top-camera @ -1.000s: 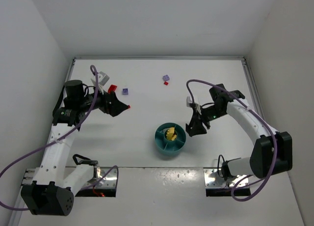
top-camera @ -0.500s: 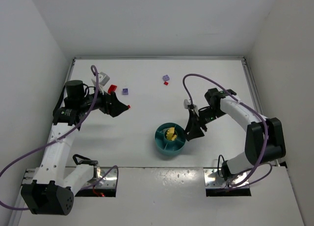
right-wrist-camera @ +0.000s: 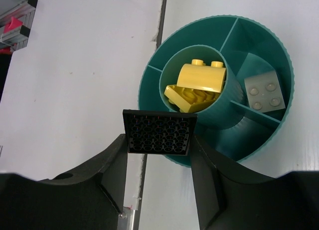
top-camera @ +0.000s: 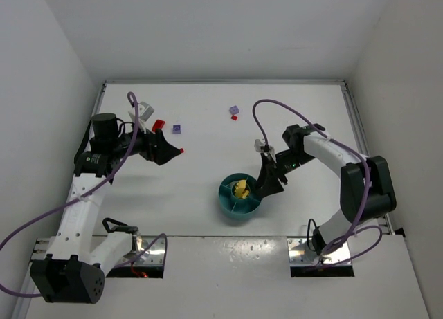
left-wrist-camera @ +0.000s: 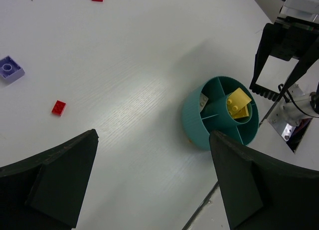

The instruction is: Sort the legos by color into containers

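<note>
Right gripper [right-wrist-camera: 158, 145] is closed partway on a black lego [right-wrist-camera: 159, 131], held over the teal dish [right-wrist-camera: 279, 60] at its right rim. 2 yellow legos [right-wrist-camera: 199, 83] and 1 tan lego [right-wrist-camera: 264, 93] are sorted. Red legos [top-camera: 158, 124] and purple legos [top-camera: 176, 129] are not yet picked up from the table [top-camera: 208, 167], upper left. Left gripper [left-wrist-camera: 153, 135] is wide open, empty.

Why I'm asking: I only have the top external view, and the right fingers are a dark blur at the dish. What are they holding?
Observer: The right fingers hold a flat black plate, its gridded underside facing the right wrist camera.
Operator: Is any compartment already taken?
Observer: In the teal dish, the centre well has yellow bricks, and one wedge has a pale brick with four studs.
Operator: And the left arm?
Observer: The left fingers stand wide open with nothing between them.
</note>
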Robot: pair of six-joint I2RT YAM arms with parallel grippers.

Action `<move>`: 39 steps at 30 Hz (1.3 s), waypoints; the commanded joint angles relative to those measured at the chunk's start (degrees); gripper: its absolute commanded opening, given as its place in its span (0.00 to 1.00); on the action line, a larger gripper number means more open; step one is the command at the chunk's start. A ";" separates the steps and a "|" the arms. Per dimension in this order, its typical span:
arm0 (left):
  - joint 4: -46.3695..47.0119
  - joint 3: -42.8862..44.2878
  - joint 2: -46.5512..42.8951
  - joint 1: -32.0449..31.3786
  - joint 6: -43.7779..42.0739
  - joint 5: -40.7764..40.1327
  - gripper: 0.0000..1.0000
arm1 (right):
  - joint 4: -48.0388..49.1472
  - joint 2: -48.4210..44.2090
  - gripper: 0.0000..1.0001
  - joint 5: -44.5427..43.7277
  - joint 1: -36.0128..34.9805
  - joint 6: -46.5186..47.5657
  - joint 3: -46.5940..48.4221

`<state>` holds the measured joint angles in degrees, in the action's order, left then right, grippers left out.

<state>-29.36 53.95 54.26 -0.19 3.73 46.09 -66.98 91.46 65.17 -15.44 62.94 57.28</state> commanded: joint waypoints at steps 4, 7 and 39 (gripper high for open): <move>0.45 1.59 -0.30 0.98 0.32 0.94 1.00 | 3.43 1.79 0.29 3.74 -0.47 1.57 2.67; 0.45 1.07 -0.30 0.98 0.32 0.94 1.00 | 4.05 2.31 0.34 3.22 -0.47 0.35 2.67; 0.98 -0.60 -3.37 0.98 -0.83 -13.19 1.00 | 29.60 -12.53 0.65 -18.21 0.68 -31.80 2.31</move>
<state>-29.50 53.52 52.71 0.01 3.44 39.38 -50.24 82.48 55.05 -15.07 44.34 60.62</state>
